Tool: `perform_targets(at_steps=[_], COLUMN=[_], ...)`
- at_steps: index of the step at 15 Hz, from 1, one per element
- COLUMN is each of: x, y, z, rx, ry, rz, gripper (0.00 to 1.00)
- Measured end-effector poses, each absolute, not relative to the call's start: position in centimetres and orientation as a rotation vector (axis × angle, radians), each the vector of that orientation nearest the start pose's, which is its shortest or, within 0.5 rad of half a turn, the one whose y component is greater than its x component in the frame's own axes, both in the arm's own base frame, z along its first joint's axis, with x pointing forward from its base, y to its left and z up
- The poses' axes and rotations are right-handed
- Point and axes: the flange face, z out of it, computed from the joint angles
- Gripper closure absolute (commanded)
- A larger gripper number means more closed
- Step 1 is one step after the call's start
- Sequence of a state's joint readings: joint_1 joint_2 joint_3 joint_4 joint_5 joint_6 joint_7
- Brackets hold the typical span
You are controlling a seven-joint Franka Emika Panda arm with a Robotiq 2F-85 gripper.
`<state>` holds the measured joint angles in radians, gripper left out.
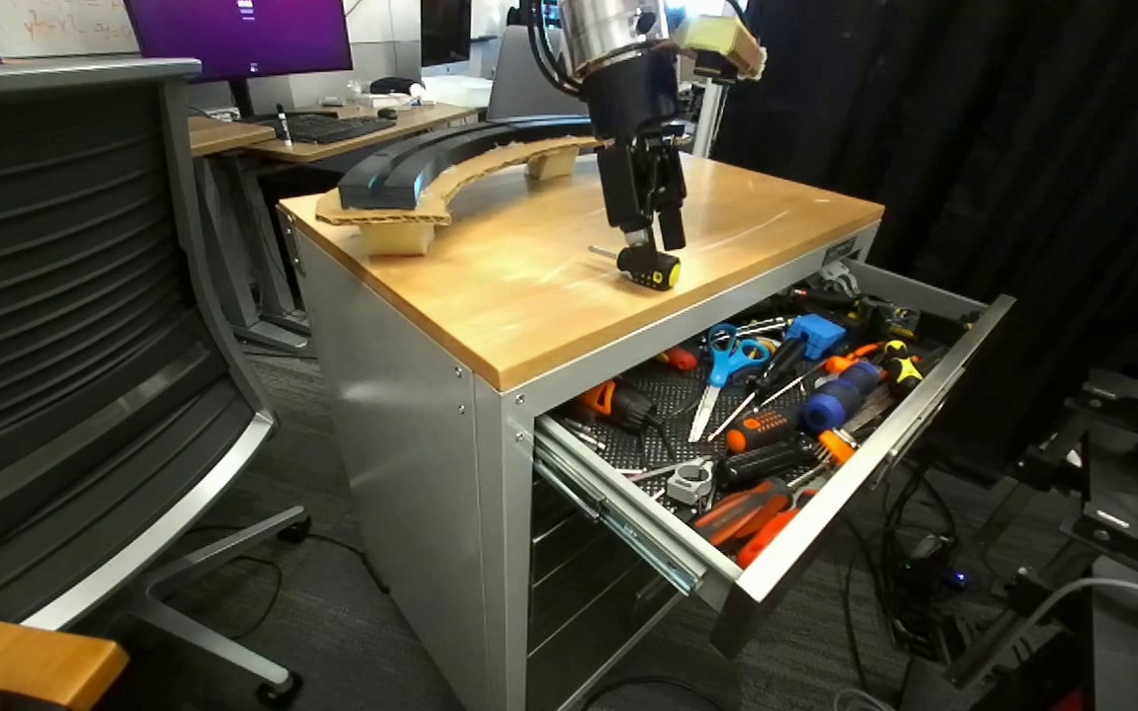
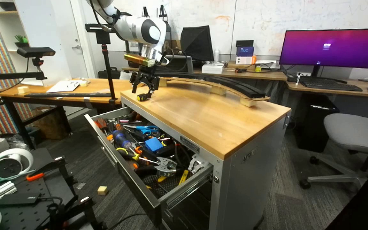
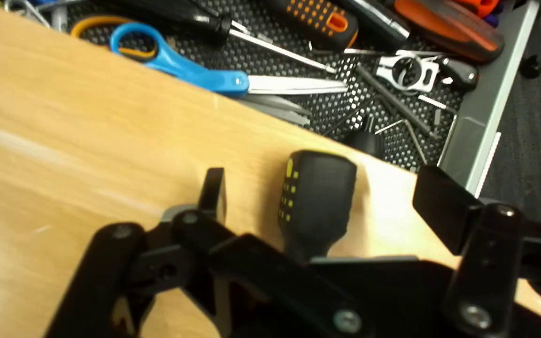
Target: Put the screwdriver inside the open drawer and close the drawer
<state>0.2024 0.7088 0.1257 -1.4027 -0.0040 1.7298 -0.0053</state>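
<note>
The screwdriver (image 1: 666,275) is short and stubby, black with yellow marks. It lies on the wooden top of the cabinet near the edge above the drawer; it also shows in an exterior view (image 2: 142,97) and in the wrist view (image 3: 320,202). Its shaft is hidden under the gripper in the wrist view. My gripper (image 1: 658,244) points down at the screwdriver. Its fingers stand apart on either side of the handle, with gaps visible in the wrist view (image 3: 327,199). The grey drawer (image 1: 855,474) is pulled out, and its front also shows in an exterior view (image 2: 123,171).
The drawer holds many tools, with blue scissors (image 1: 722,370) and a blue block (image 2: 153,144) among them. A black curved track (image 1: 490,148) on cardboard and blocks stands at the back of the wooden top (image 2: 209,115). An office chair (image 1: 85,326) stands beside the cabinet.
</note>
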Motion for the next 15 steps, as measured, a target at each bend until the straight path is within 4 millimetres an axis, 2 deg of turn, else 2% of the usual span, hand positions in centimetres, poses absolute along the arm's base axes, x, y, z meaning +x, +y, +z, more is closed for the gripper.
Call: perform_targets(at_steps=[4, 8, 9, 12, 13, 15], x=[66.2, 66.5, 66.5, 65.9, 65.4, 63.8], y=[22.3, 22.9, 22.8, 21.9, 21.3, 19.5], z=[25.6, 26.1, 26.2, 26.4, 26.4, 26.4], rx=[-3.162, -3.236, -3.247, -3.26, -3.268, -3.275], ry=[-0.508, -0.458, -0.446, -0.428, -0.418, -0.406], rz=[0.314, 0.186, 0.182, 0.234, 0.283, 0.452], gripper=[0.58, 0.88, 0.93, 0.98, 0.93, 0.93])
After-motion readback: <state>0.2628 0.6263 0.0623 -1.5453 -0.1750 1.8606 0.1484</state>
